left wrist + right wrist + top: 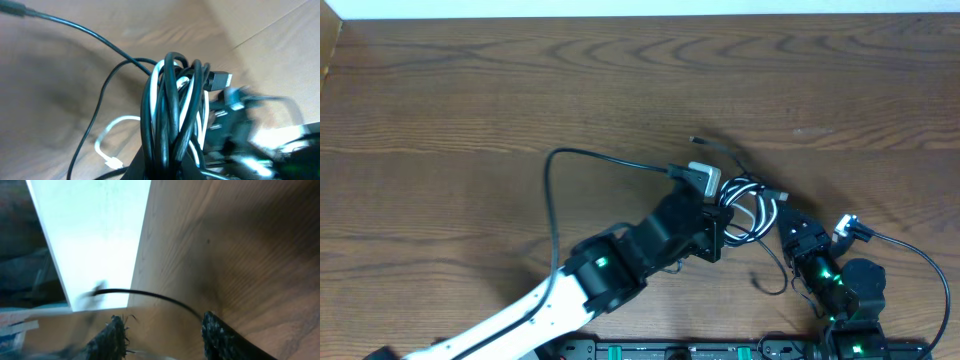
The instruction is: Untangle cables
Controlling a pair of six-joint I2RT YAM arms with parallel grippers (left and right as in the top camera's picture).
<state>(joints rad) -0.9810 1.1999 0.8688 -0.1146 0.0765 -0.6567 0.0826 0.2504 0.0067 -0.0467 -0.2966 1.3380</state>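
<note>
Currently at the separating step: left claw [723, 228] is clamped on the knotted cables [172, 120], which rise straight ahead of it. Right claw [162, 330] is apart and empty, just beside the bundle. Next move probably needs it to pinch one loose strand.

Tangled black and white cables [170, 120], tightly looped bundle, one black strand trailing away

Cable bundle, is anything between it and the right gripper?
A loose black cable. The right gripper sits open right beside the cable bundle, which the left gripper holds above the table.
</note>
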